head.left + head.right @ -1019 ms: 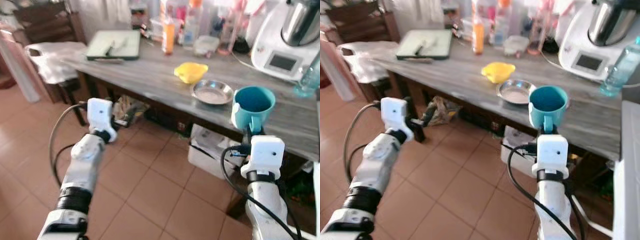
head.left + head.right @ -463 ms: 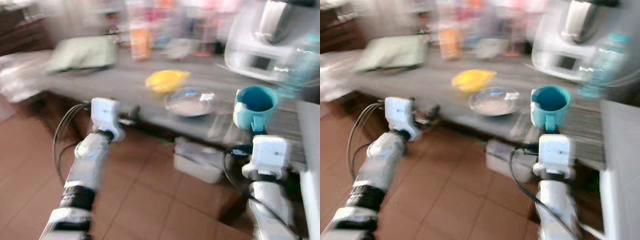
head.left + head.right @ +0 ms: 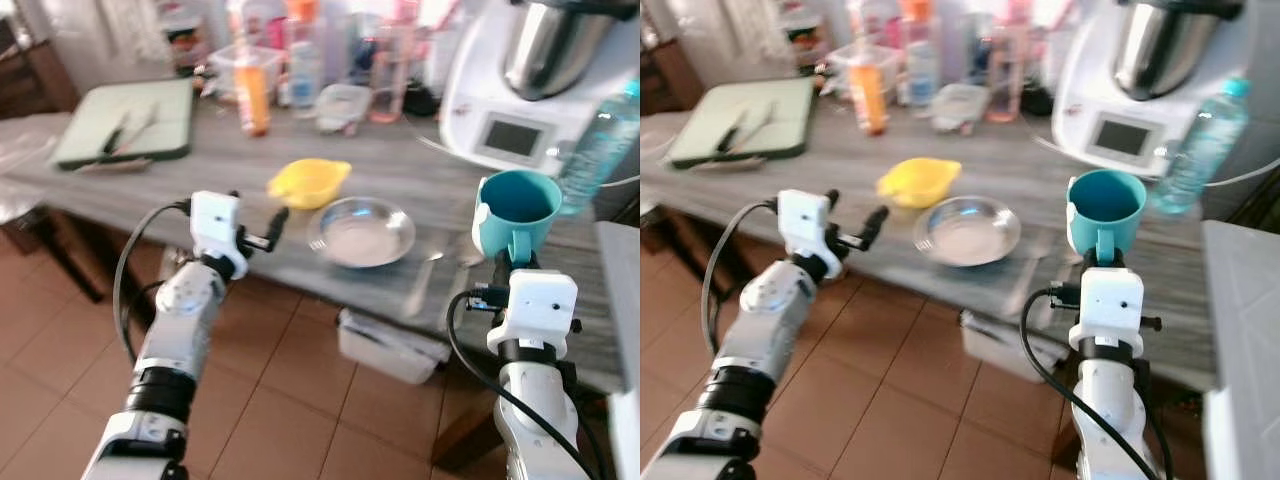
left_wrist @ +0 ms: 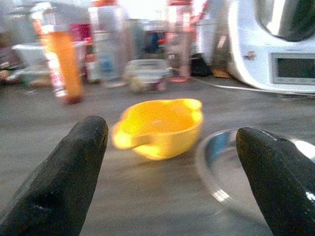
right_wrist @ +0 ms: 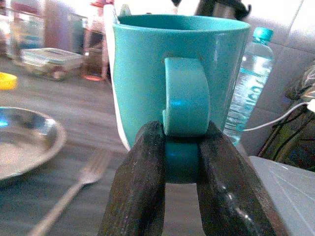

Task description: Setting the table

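Your right gripper point(image 5: 179, 162) is clamped on the handle of the teal mug point(image 3: 515, 213), holding it upright above the near edge of the tabletop point(image 3: 400, 170), toward its right end. Your left gripper point(image 3: 265, 228) is spread wide and holds nothing; it hangs at the near edge, facing the yellow bowl point(image 4: 158, 126) and the metal plate point(image 3: 361, 230).

To set the mug down well, you likely want it just beside the plate on the right, past the fork point(image 5: 74, 189) that lies between plate and mug. Keep it level, lower until the base meets the wood, then release.

The mug looks like smooth glazed ceramic with a thick loop handle, so it may slip if tilted. The plate is shallow, shiny steel; the bowl is glossy plastic with a small side tab. The tabletop is grey, grained wood.
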You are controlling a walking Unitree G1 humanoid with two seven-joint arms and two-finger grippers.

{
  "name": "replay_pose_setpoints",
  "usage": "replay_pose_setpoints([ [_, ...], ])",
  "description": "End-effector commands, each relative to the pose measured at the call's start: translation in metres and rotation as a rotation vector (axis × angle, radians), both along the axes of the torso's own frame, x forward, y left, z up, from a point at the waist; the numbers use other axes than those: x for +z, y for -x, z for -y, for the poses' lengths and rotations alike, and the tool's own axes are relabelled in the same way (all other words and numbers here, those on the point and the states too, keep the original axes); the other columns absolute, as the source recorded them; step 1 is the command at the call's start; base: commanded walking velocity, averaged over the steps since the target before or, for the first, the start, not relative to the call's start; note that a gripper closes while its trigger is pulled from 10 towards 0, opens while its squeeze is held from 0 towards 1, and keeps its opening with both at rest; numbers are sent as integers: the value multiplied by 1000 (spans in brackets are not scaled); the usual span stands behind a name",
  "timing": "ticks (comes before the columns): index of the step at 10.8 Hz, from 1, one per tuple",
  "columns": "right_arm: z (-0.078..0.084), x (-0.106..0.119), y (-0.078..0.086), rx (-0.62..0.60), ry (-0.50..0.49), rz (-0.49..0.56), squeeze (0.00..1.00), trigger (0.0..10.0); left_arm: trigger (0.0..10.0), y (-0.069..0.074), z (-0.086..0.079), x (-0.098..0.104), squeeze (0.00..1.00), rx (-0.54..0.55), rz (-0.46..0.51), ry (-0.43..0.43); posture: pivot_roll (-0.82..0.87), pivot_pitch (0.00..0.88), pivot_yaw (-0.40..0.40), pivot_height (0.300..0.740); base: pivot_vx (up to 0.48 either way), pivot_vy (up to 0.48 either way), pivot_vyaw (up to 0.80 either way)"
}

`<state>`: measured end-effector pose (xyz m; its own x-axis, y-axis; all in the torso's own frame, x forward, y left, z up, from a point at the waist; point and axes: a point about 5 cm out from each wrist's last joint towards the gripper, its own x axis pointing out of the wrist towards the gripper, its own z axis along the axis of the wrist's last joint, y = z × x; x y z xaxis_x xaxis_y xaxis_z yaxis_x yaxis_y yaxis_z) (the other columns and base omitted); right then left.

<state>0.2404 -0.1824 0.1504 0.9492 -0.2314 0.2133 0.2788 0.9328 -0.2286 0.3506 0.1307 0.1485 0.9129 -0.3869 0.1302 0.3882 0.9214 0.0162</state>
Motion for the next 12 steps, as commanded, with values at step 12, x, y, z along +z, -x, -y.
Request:
replay_pose_setpoints([
  [12,-12,18,-28,268,-45,-32,0,10000,10000,35,15,16,0,-632,-153,-64,118,80,0,740,25,0,0],
])
